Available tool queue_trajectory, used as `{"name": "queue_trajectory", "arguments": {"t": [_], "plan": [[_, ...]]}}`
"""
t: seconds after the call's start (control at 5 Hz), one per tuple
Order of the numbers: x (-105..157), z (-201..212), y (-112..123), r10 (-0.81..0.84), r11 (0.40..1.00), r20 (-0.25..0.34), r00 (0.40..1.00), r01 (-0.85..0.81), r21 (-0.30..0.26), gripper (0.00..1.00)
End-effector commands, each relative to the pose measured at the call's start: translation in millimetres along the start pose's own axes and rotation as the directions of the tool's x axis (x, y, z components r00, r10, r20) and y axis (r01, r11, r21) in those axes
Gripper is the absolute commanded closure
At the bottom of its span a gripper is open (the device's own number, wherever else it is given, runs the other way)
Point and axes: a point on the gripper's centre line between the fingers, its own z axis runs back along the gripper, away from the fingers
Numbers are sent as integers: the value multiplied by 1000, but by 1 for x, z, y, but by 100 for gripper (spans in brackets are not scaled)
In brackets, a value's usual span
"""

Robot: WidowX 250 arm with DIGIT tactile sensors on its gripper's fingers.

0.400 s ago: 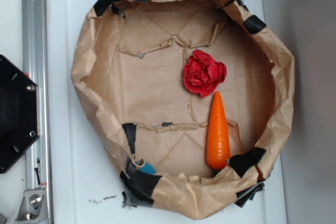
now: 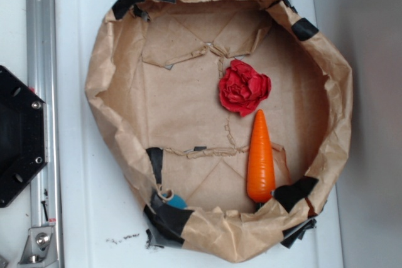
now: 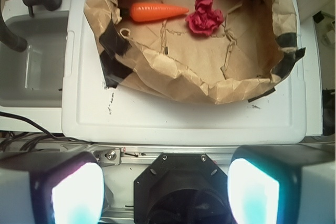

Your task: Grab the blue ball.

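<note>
While the end effector (image 3: 157,192) waits high above the robot base with its two pale pads wide apart and nothing between them, the blue ball (image 2: 178,202) sits only half visible in the exterior view, tucked at about seven o'clock inside the brown paper ring (image 2: 107,92) against black tape (image 2: 166,218). It looks smooth, hard and light, so it may roll or slip; pinching across its widest middle seems safest. Farther in lie the orange toy carrot (image 2: 260,161) at five o'clock and the red ruffled wad (image 2: 244,87) near centre, on the brown paper floor.
</note>
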Motion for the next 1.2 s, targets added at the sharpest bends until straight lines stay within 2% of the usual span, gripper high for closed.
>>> {"name": "queue_trajectory", "arguments": {"t": [0.0, 0.2, 0.4, 0.6, 0.8, 1.0], "plan": [[93, -48, 0, 393, 912, -79, 916, -399, -94, 0], [125, -86, 1, 539, 826, -165, 826, -557, -91, 0], [122, -129, 7, 620, 745, -295, 727, -664, -69, 0], [116, -154, 0, 637, 709, -383, 669, -703, -51, 0], [97, -176, -28, 616, 694, -483, 622, -719, -42, 0], [85, -202, -55, 574, 720, -538, 618, -693, -29, 0]]}}
